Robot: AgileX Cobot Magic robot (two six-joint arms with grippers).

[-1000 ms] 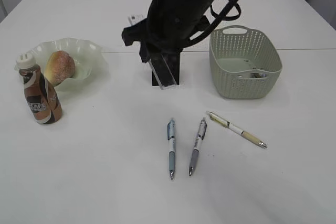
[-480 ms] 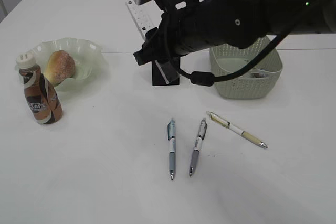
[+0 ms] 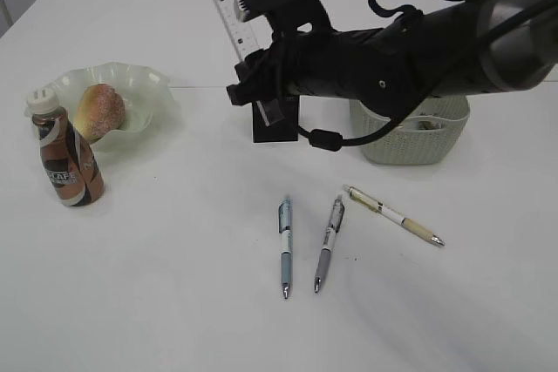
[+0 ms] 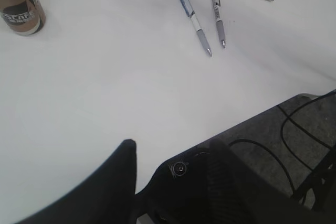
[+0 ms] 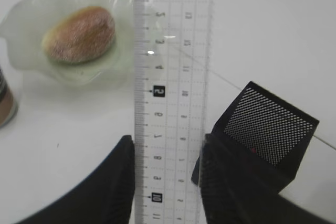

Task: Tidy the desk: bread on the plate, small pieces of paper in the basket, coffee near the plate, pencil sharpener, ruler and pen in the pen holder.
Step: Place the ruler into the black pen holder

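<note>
Right gripper [image 5: 168, 182] clamping its black jaws on the edges of a clear plastic ruler [image 5: 172, 77] with printed marks, holding it tilted above the black square dotted pen holder [image 5: 265, 132] at mid-desk, left gripper [image 4: 173, 182] standing part open, gripping nothing, near edge of the white desk [image 4: 105, 87]

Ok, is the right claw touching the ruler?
Touching. The right wrist view shows the claw with both fingers pressed against the ruler's long edges, no gap either side.

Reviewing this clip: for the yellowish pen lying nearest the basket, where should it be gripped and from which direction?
Grip the yellowish pen at mid-barrel, coming straight down from above. It lies flat on the desk, angled, so the fingers should close across its narrow width. It is clear of the other two pens.
</note>
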